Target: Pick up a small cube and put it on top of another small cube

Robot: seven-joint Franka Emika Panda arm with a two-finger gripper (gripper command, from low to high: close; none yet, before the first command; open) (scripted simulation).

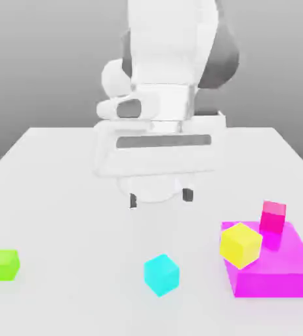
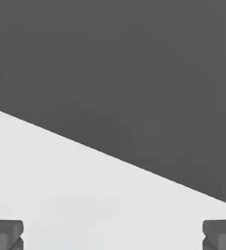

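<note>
Pincer (image 1: 161, 197) spread wide — above table (image 1: 62, 197), cyan cube (image 1: 161, 275) apart.

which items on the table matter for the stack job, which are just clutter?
Job:
- cyan cube, the one to pick, lying free on the table
- gripper, open, above the table and behind the cyan cube
- lime-green cube or yellow cube, possible bases

Lying about:
- magenta slab, with the yellow cube on its corner
- pink cube on the slab

Simulated tabletop (image 1: 56, 170), apparently featureless backdrop.
</note>
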